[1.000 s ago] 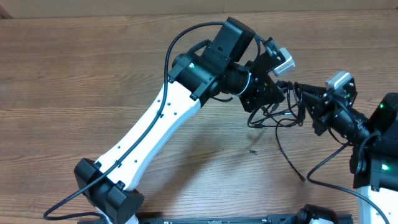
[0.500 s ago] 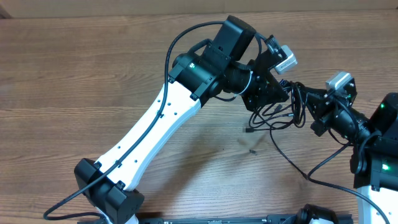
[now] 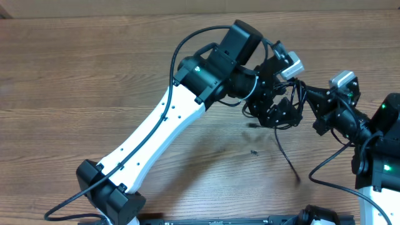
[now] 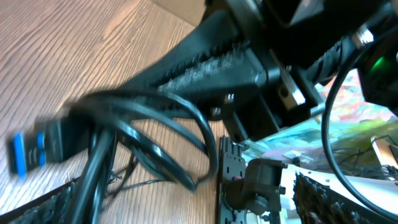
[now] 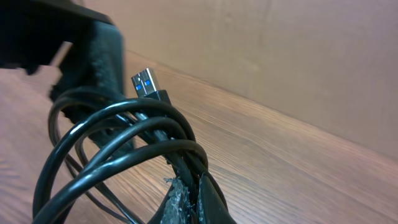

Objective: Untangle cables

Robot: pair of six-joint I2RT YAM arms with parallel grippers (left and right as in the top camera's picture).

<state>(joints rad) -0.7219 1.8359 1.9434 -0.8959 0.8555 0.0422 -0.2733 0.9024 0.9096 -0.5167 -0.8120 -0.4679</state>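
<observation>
My right fingers (image 5: 202, 196) clench the cables (image 5: 118, 134), my left fingers (image 4: 314, 196) released just beside them — best to pinch a single loop and draw it off slowly.

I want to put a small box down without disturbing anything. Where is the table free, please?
Free: the wide bare wood of the table left of the left arm, and the strip along the far edge. Smaller: the patch between that arm and the loose cable end. Crowded: around the cables, between both arms' tips.
</observation>
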